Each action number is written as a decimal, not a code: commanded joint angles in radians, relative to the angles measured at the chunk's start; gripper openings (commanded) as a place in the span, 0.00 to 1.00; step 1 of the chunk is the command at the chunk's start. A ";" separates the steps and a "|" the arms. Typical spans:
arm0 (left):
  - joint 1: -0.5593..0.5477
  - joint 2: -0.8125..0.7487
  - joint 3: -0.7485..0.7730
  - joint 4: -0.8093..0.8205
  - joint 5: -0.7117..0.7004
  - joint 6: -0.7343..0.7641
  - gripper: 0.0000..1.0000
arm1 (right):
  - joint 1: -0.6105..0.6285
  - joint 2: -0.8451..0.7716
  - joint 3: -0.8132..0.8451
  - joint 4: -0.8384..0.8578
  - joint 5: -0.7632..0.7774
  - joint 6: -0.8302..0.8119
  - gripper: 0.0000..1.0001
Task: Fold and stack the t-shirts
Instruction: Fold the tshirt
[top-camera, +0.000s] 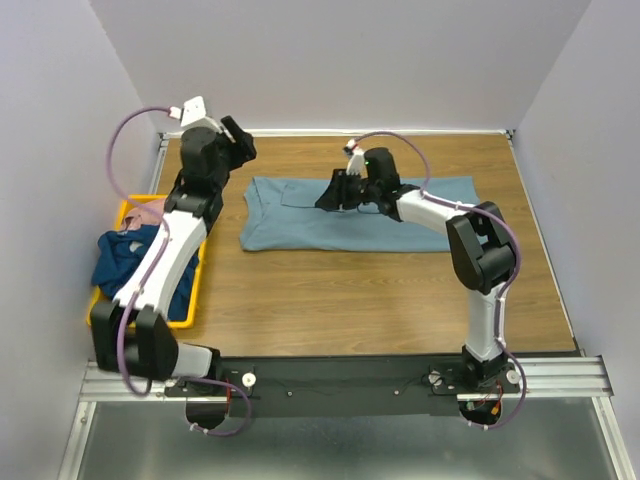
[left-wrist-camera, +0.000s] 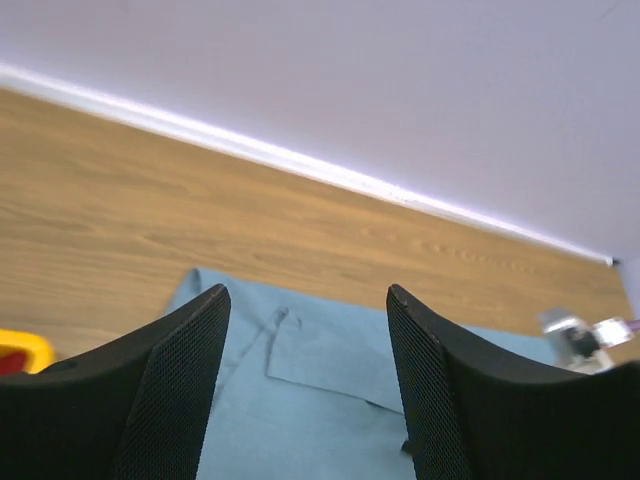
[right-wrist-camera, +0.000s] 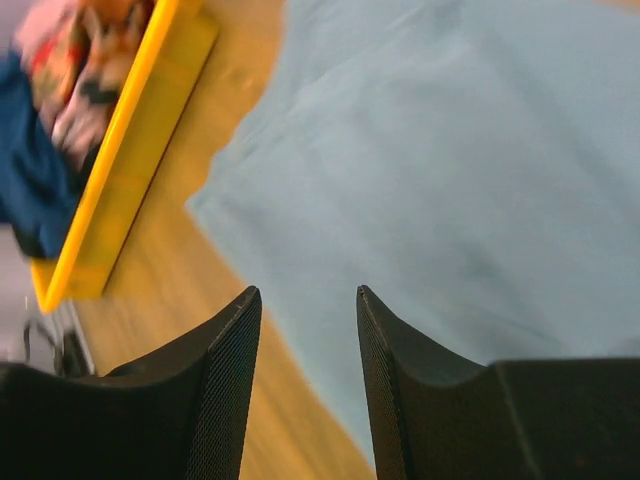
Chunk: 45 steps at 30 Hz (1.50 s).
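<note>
- Top external view: the light blue-grey t-shirt (top-camera: 290, 228) lies spread flat on the wooden table (top-camera: 350, 300), directly beneath the right gripper (top-camera: 328, 195), which hangs over the shirt's left part.
- Seen from the right wrist, the same shirt (right-wrist-camera: 450, 180) fills the ground ahead of and below the right gripper (right-wrist-camera: 306, 292). Its edge runs diagonally just past the fingertips.
- The right fingers (right-wrist-camera: 225, 380) stand partly apart with nothing between them. They do not touch the cloth.
- The left gripper (top-camera: 238, 140) is raised near the table's far left corner, beyond the shirt's collar end and apart from it.
- From the left wrist, the shirt (left-wrist-camera: 320, 400) lies below and ahead of the left gripper (left-wrist-camera: 305, 295), with a folded flap showing between the fingers.
- The left fingers (left-wrist-camera: 180, 380) are spread wide and hold nothing.
- The dark navy t-shirt (top-camera: 120, 262) sits bunched in the yellow bin (top-camera: 200, 275), beside the left arm and well behind its gripper.
- The pink patterned t-shirt (top-camera: 148, 210) lies at the bin's far end, touching the navy one.
- From the right wrist, the bin (right-wrist-camera: 130, 130) appears ahead and to the left of the fingers, with the navy (right-wrist-camera: 20, 170) and pink (right-wrist-camera: 80, 50) cloth inside.
</note>
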 joint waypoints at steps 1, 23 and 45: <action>0.002 -0.151 -0.167 -0.064 -0.144 0.133 0.72 | 0.101 0.001 -0.027 -0.075 -0.128 -0.092 0.50; 0.002 -0.552 -0.533 -0.017 -0.209 0.164 0.73 | 0.198 0.262 -0.091 0.248 -0.110 0.255 0.50; 0.002 -0.527 -0.531 -0.007 -0.208 0.173 0.72 | 0.221 0.377 0.135 0.208 -0.180 0.271 0.50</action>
